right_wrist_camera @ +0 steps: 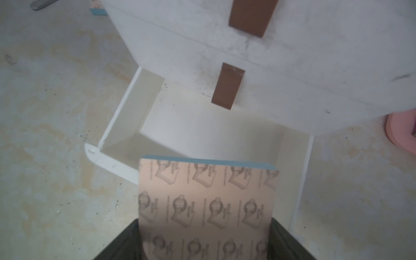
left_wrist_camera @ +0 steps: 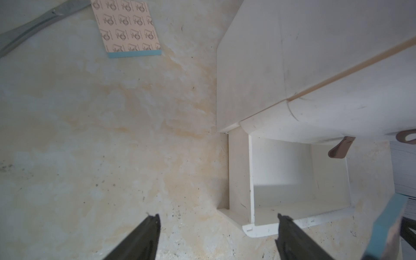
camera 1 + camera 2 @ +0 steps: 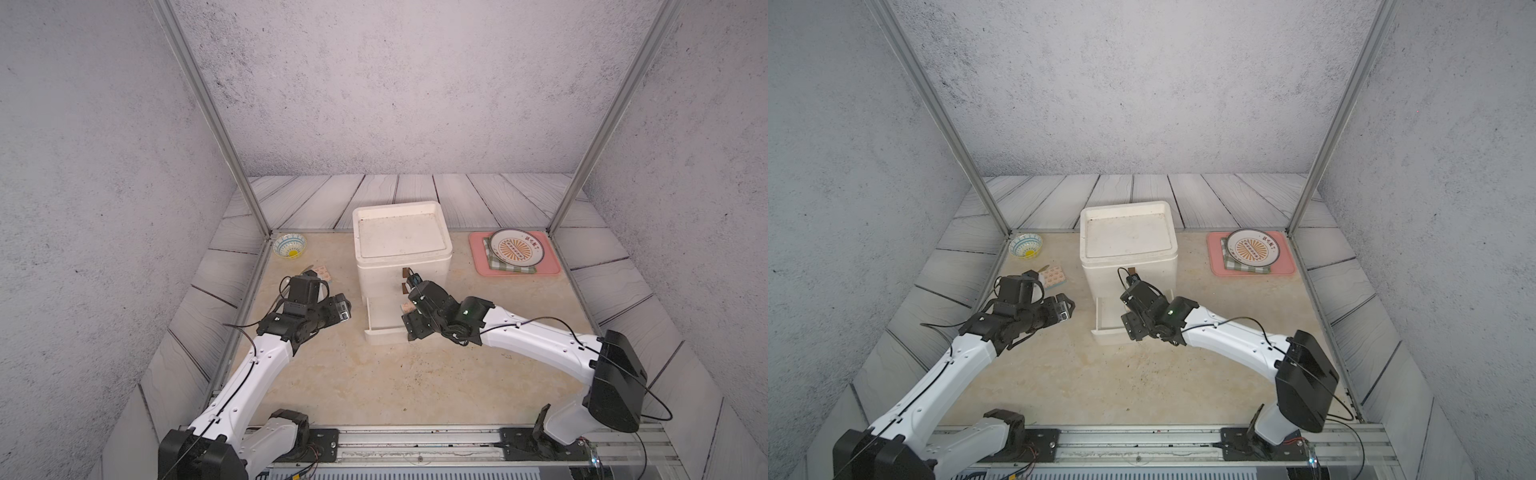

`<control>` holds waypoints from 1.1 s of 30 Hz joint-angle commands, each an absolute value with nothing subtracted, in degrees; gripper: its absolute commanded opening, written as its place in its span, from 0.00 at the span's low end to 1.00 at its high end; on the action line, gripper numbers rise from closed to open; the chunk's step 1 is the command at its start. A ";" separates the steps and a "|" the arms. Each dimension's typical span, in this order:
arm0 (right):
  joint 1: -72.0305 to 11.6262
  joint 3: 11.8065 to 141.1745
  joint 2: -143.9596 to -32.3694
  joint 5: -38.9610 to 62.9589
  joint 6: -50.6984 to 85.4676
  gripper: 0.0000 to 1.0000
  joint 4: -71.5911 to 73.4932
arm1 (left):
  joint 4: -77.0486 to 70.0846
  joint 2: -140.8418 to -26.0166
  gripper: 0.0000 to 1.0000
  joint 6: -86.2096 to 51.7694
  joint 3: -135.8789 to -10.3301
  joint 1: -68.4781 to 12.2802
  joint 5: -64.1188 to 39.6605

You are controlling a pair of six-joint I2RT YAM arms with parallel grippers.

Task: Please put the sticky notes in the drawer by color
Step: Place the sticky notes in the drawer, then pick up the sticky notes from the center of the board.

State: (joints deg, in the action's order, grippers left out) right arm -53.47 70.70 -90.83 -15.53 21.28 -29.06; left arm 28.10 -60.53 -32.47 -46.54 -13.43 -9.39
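The drawer (image 3: 401, 249) is a white three-drawer chest at the table's middle, and its bottom drawer (image 1: 202, 130) is pulled out and looks empty. My right gripper (image 1: 204, 225) is opening around an orange-patterned sticky note pad (image 1: 207, 198) with a pale blue edge, held flat over the front of that open drawer. Another orange-patterned sticky note pad (image 3: 322, 272) (image 2: 126, 27) lies on the table left of the chest. My left gripper (image 2: 218, 219) hangs open and empty over the table, just left of the open drawer. The two upper drawers are shut, brown tab handles (image 1: 227, 86) showing.
A patterned bowl (image 3: 290, 245) stands at the back left. A pink tray (image 3: 548, 266) at the back right carries a green checked cloth (image 3: 511, 269) and a plate (image 3: 516, 248). Metal frame posts rise at both back corners of the table.
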 commanded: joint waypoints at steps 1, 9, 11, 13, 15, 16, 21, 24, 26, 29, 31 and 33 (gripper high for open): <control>-51.20 73.77 -95.09 -15.12 19.00 0.86 -25.27 | 28.98 -59.53 0.86 -32.34 -46.05 -12.11 -7.11; -49.24 76.92 -101.00 -12.46 17.01 0.92 -24.85 | 29.12 -62.44 0.87 -32.28 -47.45 -8.97 -6.13; -49.22 74.93 -98.50 -10.94 17.83 0.92 -24.62 | 29.62 -63.31 0.87 -32.39 -48.06 -7.22 -5.15; -49.22 71.26 -93.82 -9.96 18.73 0.92 -23.95 | 28.83 -64.98 0.88 -32.89 -48.54 -4.89 -4.86; -49.22 67.99 -88.99 -8.87 19.31 0.92 -23.73 | 28.39 -68.27 0.88 -32.50 -50.13 -3.13 -3.74; -49.17 66.36 -86.55 -7.77 19.51 0.92 -23.81 | 28.35 -70.72 0.88 -32.24 -51.64 -2.30 -2.72; -49.22 58.83 -77.26 -2.43 20.91 0.92 -23.46 | 29.38 -85.67 0.89 -30.35 -63.20 0.00 1.90; -49.31 53.73 -72.95 0.51 22.48 0.92 -21.97 | 33.81 -96.68 0.93 -27.75 -74.32 0.00 3.23; -49.32 50.40 -70.46 1.98 23.63 0.92 -20.36 | 37.30 -104.49 0.95 -25.76 -82.81 0.16 1.68; -49.33 45.80 -67.23 2.73 24.53 0.92 -18.91 | 45.44 -117.27 0.96 -23.30 -96.96 0.42 1.20; -49.31 43.35 -65.07 2.21 24.79 0.92 -18.97 | 51.45 -124.83 0.96 -22.39 -106.24 0.70 1.26; -49.34 41.51 -63.38 1.59 24.97 0.92 -19.34 | 54.44 -129.58 0.96 -21.72 -112.75 0.70 0.51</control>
